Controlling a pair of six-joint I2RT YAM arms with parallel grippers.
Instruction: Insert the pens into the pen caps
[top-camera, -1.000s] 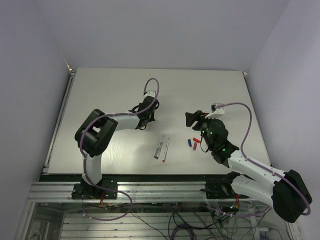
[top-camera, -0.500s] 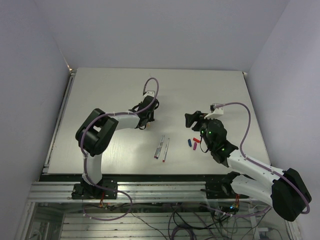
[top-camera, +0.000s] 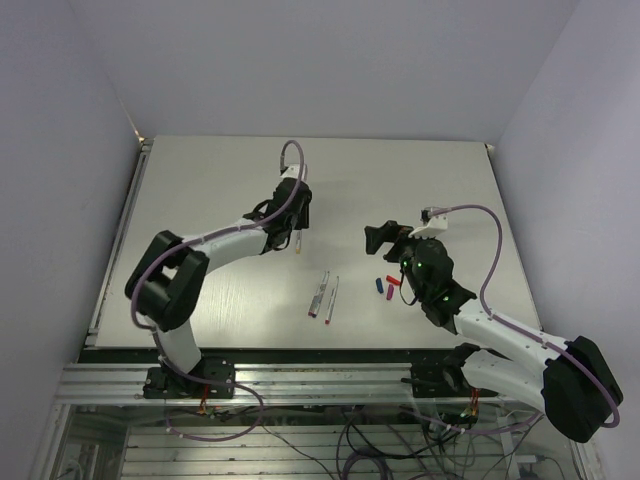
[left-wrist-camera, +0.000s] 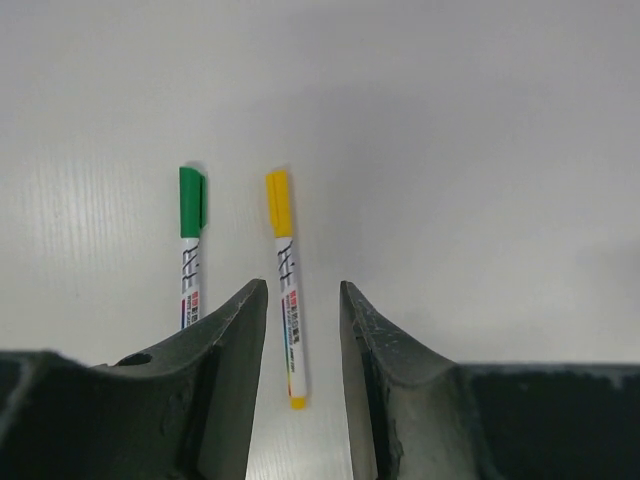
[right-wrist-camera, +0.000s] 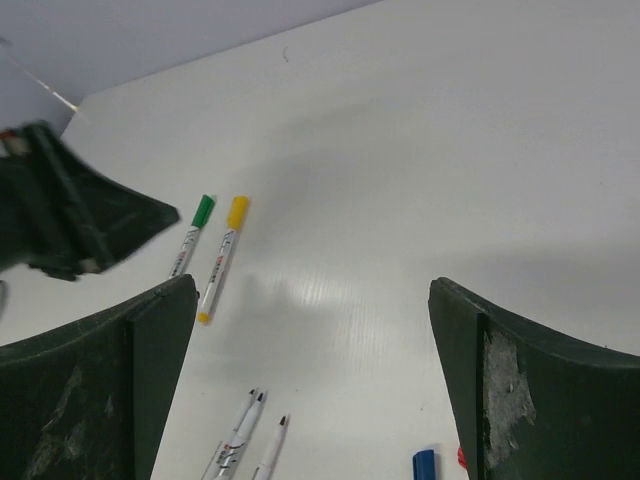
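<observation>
Left claw (left-wrist-camera: 300, 289): formerly pressed together, now partly spread, pinching nothing, raised higher. Yellow-capped pen (left-wrist-camera: 283, 250) lies beneath it on the tabletop (left-wrist-camera: 480, 150), beside the green-capped pen (left-wrist-camera: 190, 235). Right claw (right-wrist-camera: 312, 288): widened, now fully spread and empty.

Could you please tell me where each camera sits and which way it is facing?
Top external: fixed above and behind, looking down on the table; the left arm and right arm both show.
Left wrist: on the left arm, looking down between its own fingers at the yellow-capped pen and green-capped pen.
Right wrist: on the right arm, looking obliquely across the table between its own wide-spread fingers.
Shared: both wrist views show those two capped pens, lying side by side.
</observation>
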